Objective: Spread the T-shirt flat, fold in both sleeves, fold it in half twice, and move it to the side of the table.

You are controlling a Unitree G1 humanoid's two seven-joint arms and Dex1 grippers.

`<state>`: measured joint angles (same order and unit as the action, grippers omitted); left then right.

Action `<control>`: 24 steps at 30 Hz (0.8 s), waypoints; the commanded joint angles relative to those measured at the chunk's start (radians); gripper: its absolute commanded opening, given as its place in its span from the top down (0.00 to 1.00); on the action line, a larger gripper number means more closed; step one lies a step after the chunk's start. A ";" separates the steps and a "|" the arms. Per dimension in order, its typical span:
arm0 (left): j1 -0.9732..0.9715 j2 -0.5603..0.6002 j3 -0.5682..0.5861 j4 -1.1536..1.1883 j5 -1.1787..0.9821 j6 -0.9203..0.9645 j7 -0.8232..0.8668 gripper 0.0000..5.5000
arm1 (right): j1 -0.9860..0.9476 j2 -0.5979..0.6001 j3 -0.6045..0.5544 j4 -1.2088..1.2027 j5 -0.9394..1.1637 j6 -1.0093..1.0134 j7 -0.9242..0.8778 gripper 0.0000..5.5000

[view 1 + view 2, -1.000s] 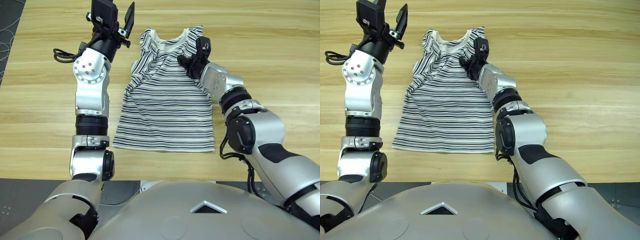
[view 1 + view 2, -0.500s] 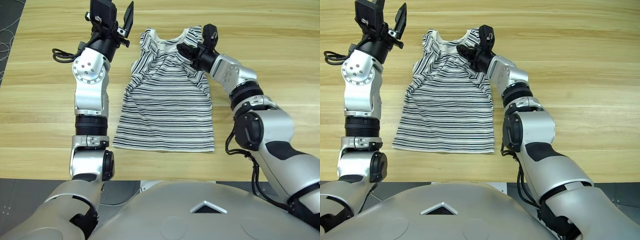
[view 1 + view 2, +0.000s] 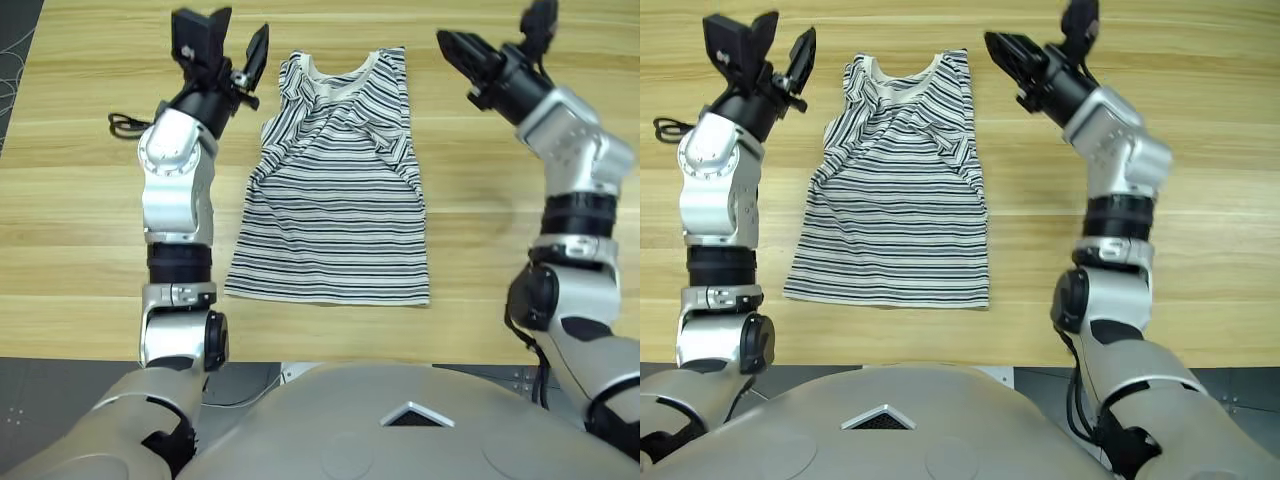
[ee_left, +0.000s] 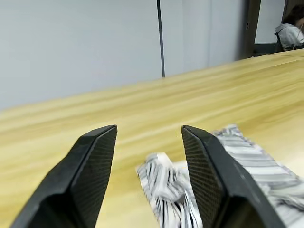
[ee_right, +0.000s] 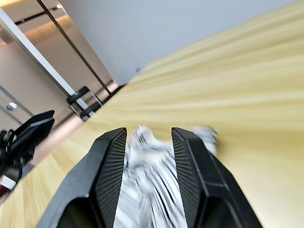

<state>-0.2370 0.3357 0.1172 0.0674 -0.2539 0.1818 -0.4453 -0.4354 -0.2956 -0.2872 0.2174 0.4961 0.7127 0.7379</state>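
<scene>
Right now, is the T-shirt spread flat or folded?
Spread out with both sleeves folded in, but not flat: the T-shirt is bunched and wrinkled near its shoulders.

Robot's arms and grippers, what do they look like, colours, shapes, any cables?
The left arm and right arm wear glossy silver shells with black ribbed joints. The left gripper and right gripper are black; their fingers are flat, tapered, weave-textured. A black cable loops beside the right elbow.

Striped T-shirt [image 3: 335,200] lying on the wooden table [image 3: 80,230], collar far, rumpled near the shoulders; left gripper [image 3: 235,35] raised beside the collar, fingers apart; right gripper [image 3: 462,55] opposite, clear of the cloth
</scene>
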 commanded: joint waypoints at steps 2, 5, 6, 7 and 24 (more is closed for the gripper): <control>0.398 0.129 0.170 -0.340 -0.280 0.354 -0.122 0.54 | 0.439 -0.154 -0.091 -0.446 0.140 0.278 0.004 0.68; 0.516 0.158 0.213 -0.407 -0.348 0.471 -0.123 0.51 | 0.557 -0.201 -0.095 -0.504 0.182 0.341 0.025 0.68; 0.557 0.164 0.224 -0.425 -0.366 0.509 -0.119 0.48 | 0.590 -0.220 -0.097 -0.512 0.198 0.362 0.033 0.68; 0.604 0.173 0.230 -0.444 -0.368 0.527 -0.122 0.46 | 0.622 -0.240 -0.089 -0.518 0.208 0.379 0.043 0.68; 0.840 0.242 0.157 -0.450 -0.326 0.685 -0.111 0.27 | 0.803 -0.174 0.081 -0.647 0.294 0.619 -0.135 0.60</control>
<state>0.5338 0.5617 0.3165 -0.4097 -0.6169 0.8144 -0.5731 0.3154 -0.4847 -0.2345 -0.4032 0.7818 1.2527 0.6567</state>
